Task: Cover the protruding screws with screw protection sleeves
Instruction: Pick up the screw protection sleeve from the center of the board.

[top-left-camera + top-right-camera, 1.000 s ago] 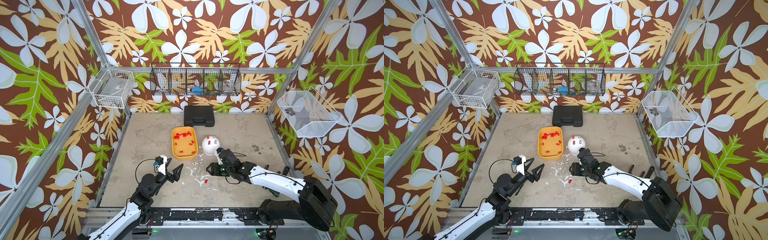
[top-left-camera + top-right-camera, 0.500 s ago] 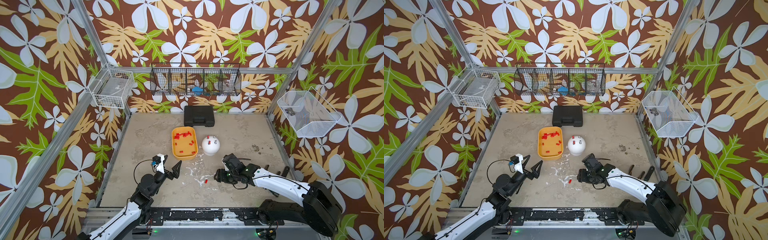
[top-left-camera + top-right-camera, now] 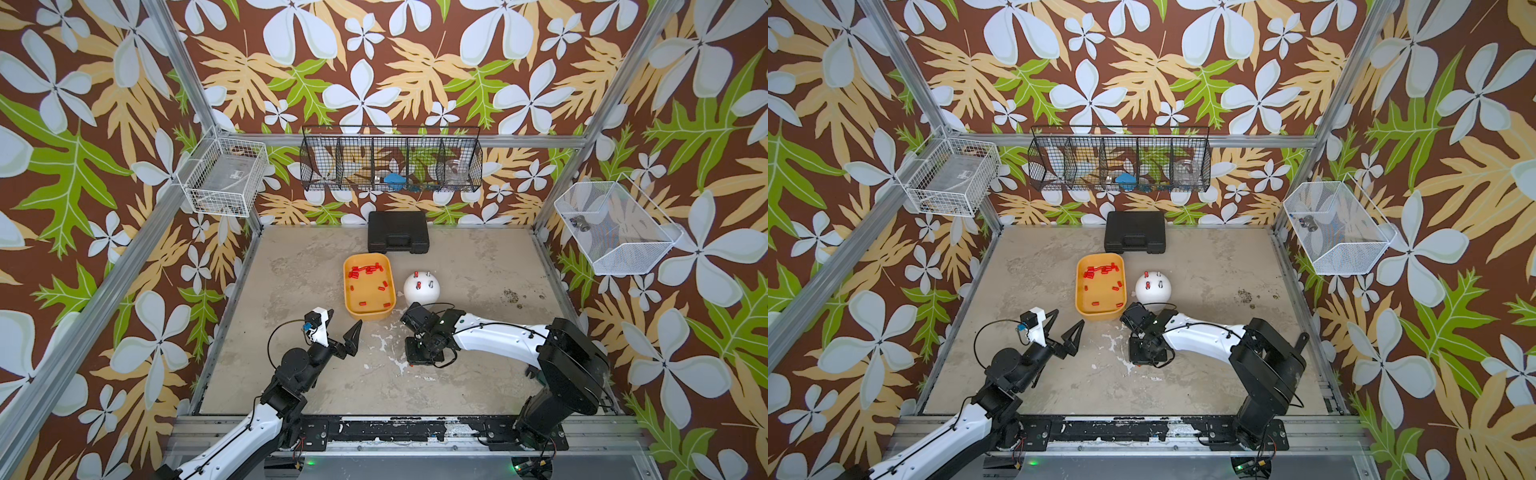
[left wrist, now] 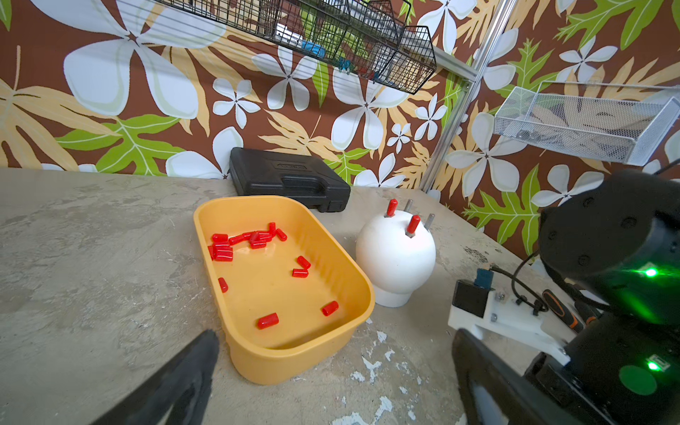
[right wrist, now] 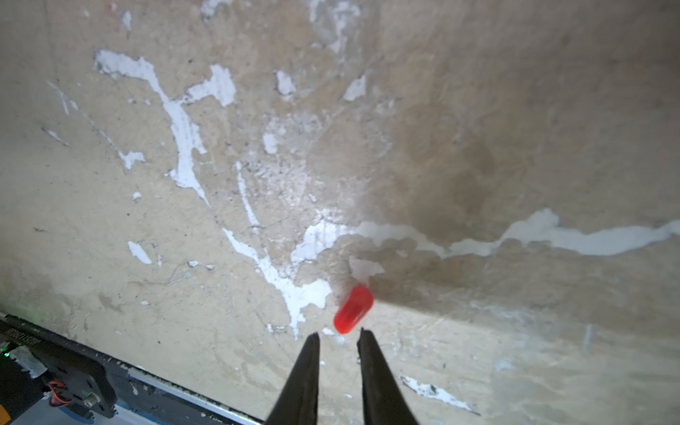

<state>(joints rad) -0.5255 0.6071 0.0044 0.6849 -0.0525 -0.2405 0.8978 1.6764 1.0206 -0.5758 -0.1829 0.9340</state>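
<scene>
Right wrist view: the red sleeve (image 5: 353, 310) lies on the desk (image 5: 478, 147) just past the right claw (image 5: 337, 332) tips, long axis slanted, offset toward one finger. That claw's barely parted and grips nothing. The left claw (image 3: 343, 322) gapes wide, well apart, so right's nearer.

A lab robot cell: aluminium frame posts (image 3: 185, 70) box in a scuffed tabletop (image 3: 307, 253), flower-print walls (image 3: 415, 62) carry wire baskets (image 3: 324, 166), and two robot arms (image 3: 498, 341) stand on a front rail (image 3: 395, 432).
</scene>
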